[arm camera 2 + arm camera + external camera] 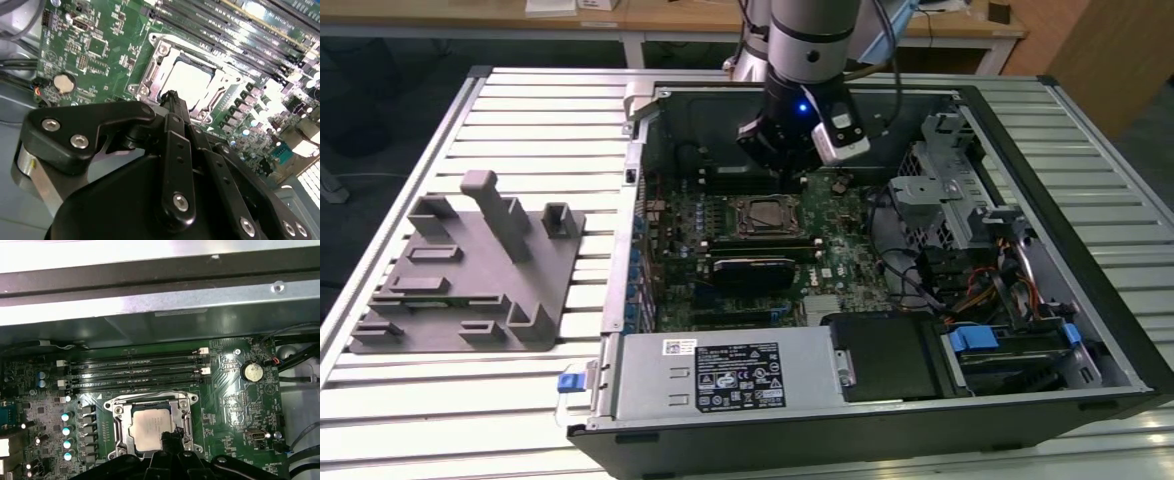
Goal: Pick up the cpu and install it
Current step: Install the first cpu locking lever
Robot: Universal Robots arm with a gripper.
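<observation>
The arm (803, 40) reaches straight down from above into the open computer case (1067, 250), its wrist held upright over the far half of the motherboard (834, 235). The gripper (790, 172) hangs just above the board, between the memory slots (135, 371) and the socket (150, 426). In both wrist views the black fingers (172, 102) come together to one narrow tip with no gap showing and nothing caught between them (the tip stands over the socket frame's edge, and whether it touches cannot be told).

The cpu (148, 429) lies flat inside the socket, its pale metal top (189, 80) framed by the silvery bracket, near the middle of the board.

Around the gripper the room is tight: the case's far wall (160, 305) rises just behind the memory slots, a black heatsink block (754, 270) sits just beyond the socket on the near side, and the drive cage (941, 165) with its cables crowds the exterior view's right. On the slatted table (520, 400), well apart from the case toward the exterior view's left edge, stands the grey fixture (467, 275) with its upright posts.
</observation>
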